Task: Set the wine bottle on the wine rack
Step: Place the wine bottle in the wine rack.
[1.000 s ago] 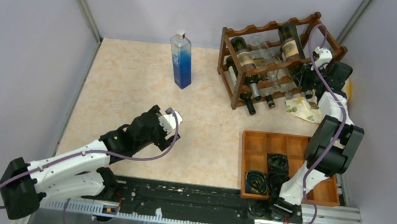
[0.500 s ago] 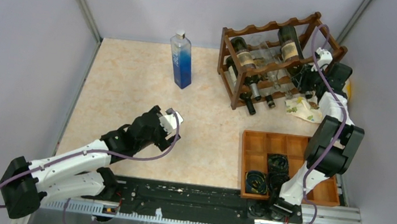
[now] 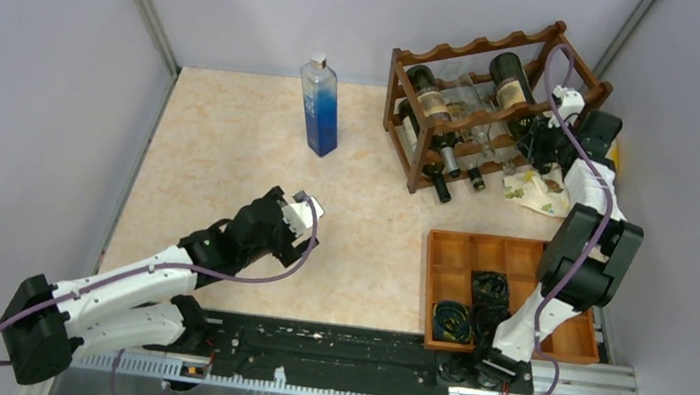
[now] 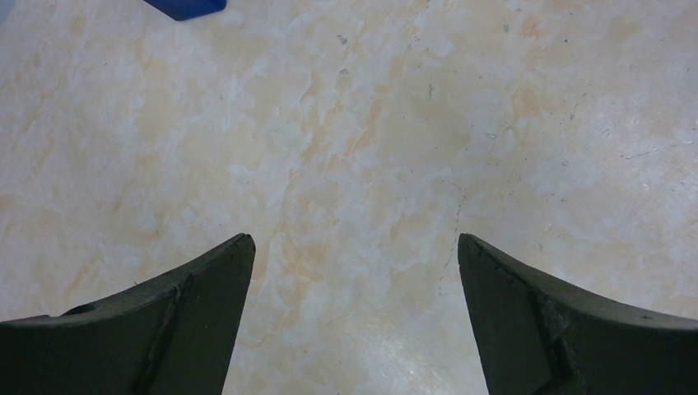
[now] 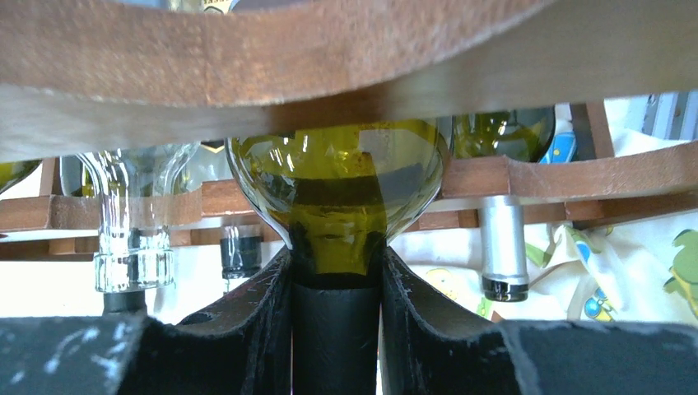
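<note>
The wine rack point(image 3: 444, 53) of dark reddish wood stands at the back right and holds several bottles lying down. My right gripper point(image 3: 542, 146) is at the rack's right end. In the right wrist view it point(image 5: 336, 259) is shut on the black-capped neck of a green wine bottle point(image 5: 337, 177). The bottle's shoulder lies just under a wavy rail point(image 5: 247, 49) of the rack. My left gripper point(image 3: 304, 218) is open and empty over the bare table, far from the rack; it also shows in the left wrist view point(image 4: 354, 247).
A tall blue bottle point(image 3: 320, 108) stands at the back middle; its base shows in the left wrist view point(image 4: 185, 6). A flat wooden tray point(image 3: 466, 247) with coiled cables point(image 3: 474, 303) lies at the front right. A printed cloth point(image 3: 533, 192) lies beside the rack.
My right gripper has shifted only slightly at the rack's right end, still holding the bottle neck. The left arm has not moved.
</note>
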You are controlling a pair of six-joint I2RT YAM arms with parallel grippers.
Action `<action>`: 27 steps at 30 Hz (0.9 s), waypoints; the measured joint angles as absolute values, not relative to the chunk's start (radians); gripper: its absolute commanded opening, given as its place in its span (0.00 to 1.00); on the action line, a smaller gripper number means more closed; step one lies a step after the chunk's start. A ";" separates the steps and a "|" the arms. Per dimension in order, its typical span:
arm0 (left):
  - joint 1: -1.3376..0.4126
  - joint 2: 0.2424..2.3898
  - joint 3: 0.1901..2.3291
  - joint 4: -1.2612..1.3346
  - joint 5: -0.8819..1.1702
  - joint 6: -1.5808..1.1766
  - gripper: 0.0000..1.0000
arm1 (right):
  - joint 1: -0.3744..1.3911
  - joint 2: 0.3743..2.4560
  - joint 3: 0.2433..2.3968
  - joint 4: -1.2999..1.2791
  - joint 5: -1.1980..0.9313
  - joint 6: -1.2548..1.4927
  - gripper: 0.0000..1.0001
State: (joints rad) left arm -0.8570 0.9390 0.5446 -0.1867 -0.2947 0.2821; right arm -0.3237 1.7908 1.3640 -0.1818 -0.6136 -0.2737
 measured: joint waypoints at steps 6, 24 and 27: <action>-0.857 0.943 0.545 -0.187 -0.295 0.282 0.99 | -0.323 1.795 1.393 -0.185 -0.614 -0.289 0.03; -0.857 0.949 0.545 -0.187 -0.295 0.282 0.99 | -0.299 1.795 1.395 -0.190 -0.595 -0.333 0.04; -0.857 0.953 0.545 -0.187 -0.295 0.282 0.99 | -0.295 1.795 1.395 -0.191 -0.587 -0.342 0.05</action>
